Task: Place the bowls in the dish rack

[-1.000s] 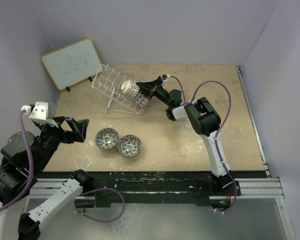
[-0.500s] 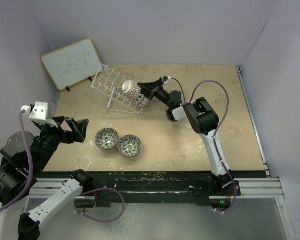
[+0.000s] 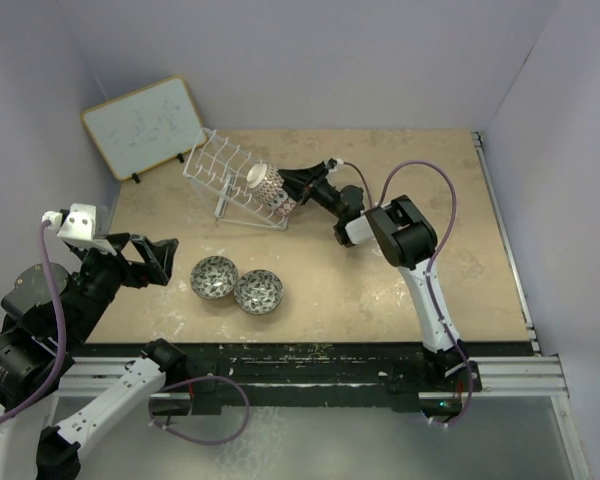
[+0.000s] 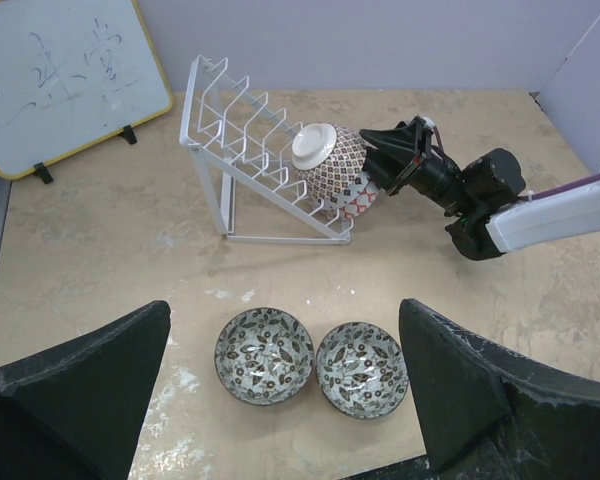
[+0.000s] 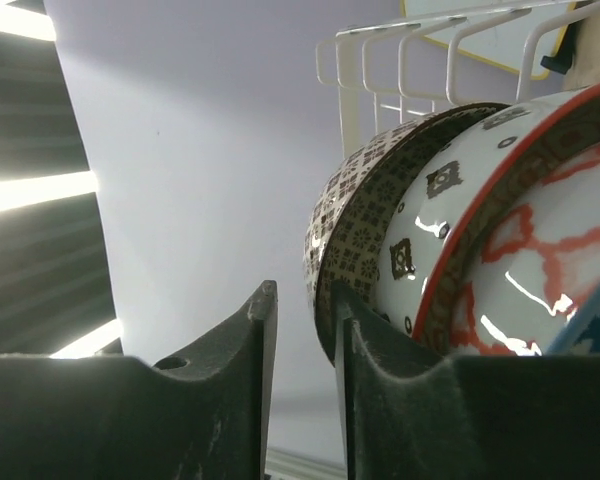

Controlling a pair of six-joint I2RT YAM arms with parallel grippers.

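You have three of the five bowls in the dish rack (image 4: 242, 128) and two left to load, so I judge the task a little past the half.

Your right gripper (image 5: 305, 300) stands at the rack. Its jaws are narrow. The rim of the beige-brown bowl (image 5: 355, 230) is just at its fingertips, against one finger. A thin strip of light shows between the rim and the other finger, so I judge it does not pinch the bowl. Directly behind this bowl, as seen from the fingertips, the pink-red bowl (image 5: 510, 230) is nested, and behind that one you see only an edge of the blue bowl (image 5: 595, 335). All three stand on their edge and lean on the prongs.

Your left gripper (image 4: 285, 315) is spread wide and holds nothing. The two grey-black bowls lie on the table (image 4: 110, 250) just in front of it, between the lines of its fingers. They sit upright and touch each other or nearly so: one (image 4: 265, 355) toward its left finger, one (image 4: 362, 368) toward its right finger.

The count: five bowls (two grey-black, one beige-brown, one pink-red, one blue), one rack, and one whiteboard (image 4: 60, 70) beyond the rack.
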